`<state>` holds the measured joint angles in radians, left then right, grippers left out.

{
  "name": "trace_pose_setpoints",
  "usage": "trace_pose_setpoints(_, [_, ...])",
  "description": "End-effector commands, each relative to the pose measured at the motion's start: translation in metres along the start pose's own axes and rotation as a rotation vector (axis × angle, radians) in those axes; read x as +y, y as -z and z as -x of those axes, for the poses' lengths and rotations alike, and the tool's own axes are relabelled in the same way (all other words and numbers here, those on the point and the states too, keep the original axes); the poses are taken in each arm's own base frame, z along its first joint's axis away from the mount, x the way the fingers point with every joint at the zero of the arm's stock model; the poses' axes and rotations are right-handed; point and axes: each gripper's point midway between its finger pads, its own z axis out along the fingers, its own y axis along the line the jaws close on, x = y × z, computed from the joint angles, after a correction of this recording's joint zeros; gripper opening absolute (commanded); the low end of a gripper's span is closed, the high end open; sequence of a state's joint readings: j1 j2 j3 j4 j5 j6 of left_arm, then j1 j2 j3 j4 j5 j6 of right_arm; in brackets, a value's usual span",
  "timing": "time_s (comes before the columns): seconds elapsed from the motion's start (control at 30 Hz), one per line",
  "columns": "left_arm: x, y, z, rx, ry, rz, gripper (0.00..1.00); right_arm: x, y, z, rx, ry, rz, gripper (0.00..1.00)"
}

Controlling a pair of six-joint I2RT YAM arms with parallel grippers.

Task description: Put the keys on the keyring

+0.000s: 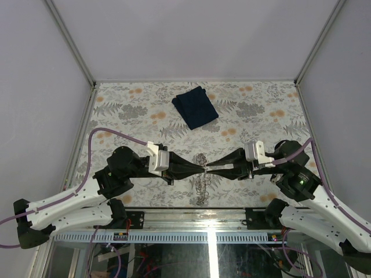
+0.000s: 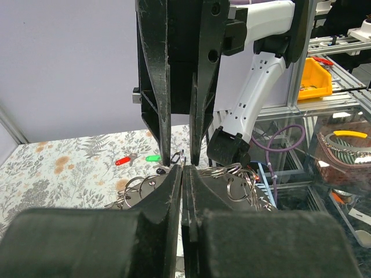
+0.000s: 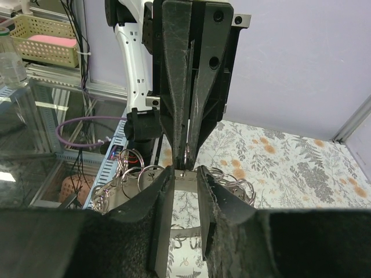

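The keyring point(image 1: 202, 182) is a silvery metal band with several split rings on it, near the table's front edge between the two arms. My right gripper point(image 3: 185, 171) has its jaws partly apart, with the small ring at my left gripper's tips between the pads. Tip to tip against it, my left gripper point(image 2: 183, 168) is shut on a small silvery ring point(image 2: 182, 157) that stands up at its tips. A red key point(image 2: 123, 161), a green key point(image 2: 153, 157) and a black key point(image 2: 161, 171) lie on the table beyond. In the top view the grippers point(image 1: 206, 168) meet over the keyring.
A dark blue folded cloth point(image 1: 195, 107) lies at the back middle of the floral table point(image 1: 133, 110). Metal frame posts point(image 1: 87, 75) and white walls bound the table. The table's front edge runs just in front of the keyring.
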<state>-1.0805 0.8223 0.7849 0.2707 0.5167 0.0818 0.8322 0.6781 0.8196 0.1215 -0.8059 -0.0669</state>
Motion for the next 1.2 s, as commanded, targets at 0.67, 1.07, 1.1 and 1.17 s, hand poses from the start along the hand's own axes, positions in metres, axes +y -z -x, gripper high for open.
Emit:
trace_pose_setpoints(0.67, [0.014,0.001,0.04,-0.081,-0.065,0.078,0.12,-0.004,-0.005,0.009,-0.002,0.017,0.012,0.0])
trace_pose_setpoints(1.07, [0.034,0.013,0.017,0.132,-0.143,0.164,0.32,-0.021,0.023,-0.001,0.311,0.163,-0.048,0.0])
trace_pose_setpoints(1.1, [0.036,0.013,0.014,0.151,-0.145,0.167,0.32,-0.023,0.024,0.003,0.327,0.169,-0.05,0.0])
trace_pose_setpoints(1.17, [0.038,0.012,0.01,0.182,-0.142,0.172,0.32,-0.027,0.026,0.001,0.372,0.165,-0.054,0.0])
